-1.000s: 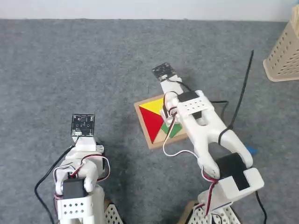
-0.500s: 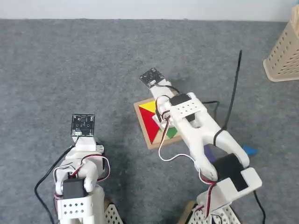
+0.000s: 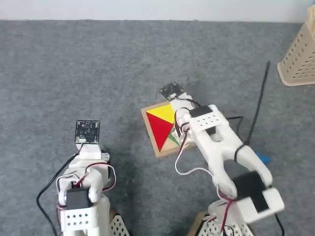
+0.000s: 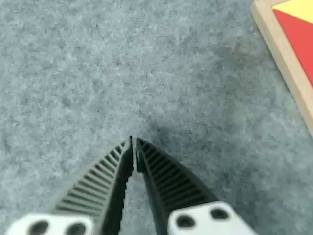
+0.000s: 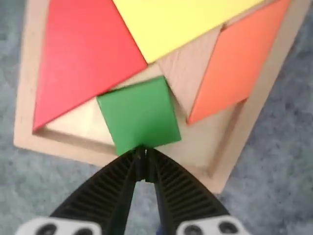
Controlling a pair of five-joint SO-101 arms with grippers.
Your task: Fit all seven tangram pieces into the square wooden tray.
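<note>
**1. Tray.** The square wooden tray [image 3: 149, 129] lies mid-table on the grey mat [image 3: 98, 64], turned at an angle.
- The yellow triangle [image 3: 163, 114] is in the far part of the tray, w/ the red triangle [image 3: 160, 132] edge to edge beside it.
- The orange piece [image 5: 234, 63] lies along the rim opposite the red triangle.
- The green square [image 5: 139, 117] sits askew by the near rim. One corner is at the red triangle's edge, and bare wood shows btwn it and the orange piece.
- The blue piece [image 3: 264, 158] is on the mat beside the right arm [image 3: 216, 142], well apart from the tray.

**2. Right arm.** It reaches over the tray. The right claw [image 5: 142, 164] has its jaws pressed together, tips at the green square's near edge. Contact w/ the square: cannot tell.

**3. Left arm** [image 3: 83, 182]. It is folded near its base, well apart from the tray. The left claw [image 4: 133, 147] has its jaws pressed together w/ nothing btwn them, over bare mat. A tray corner shows ahead of it.

**4. Chg vs. earlier frames.**
- 0.5 s ago the right wrist had swung toward the left arm's side and covered most of the yellow triangle.
- It is now back approx. in line w/ its pos. 1.0 s ago but drawn nearer its base, so more yellow and red is exposed.
- The black cable [image 3: 258, 105] swung w/ the arm.
- Tray, blue piece, left arm: no chg.
- Green square shift: cannot tell.
</note>
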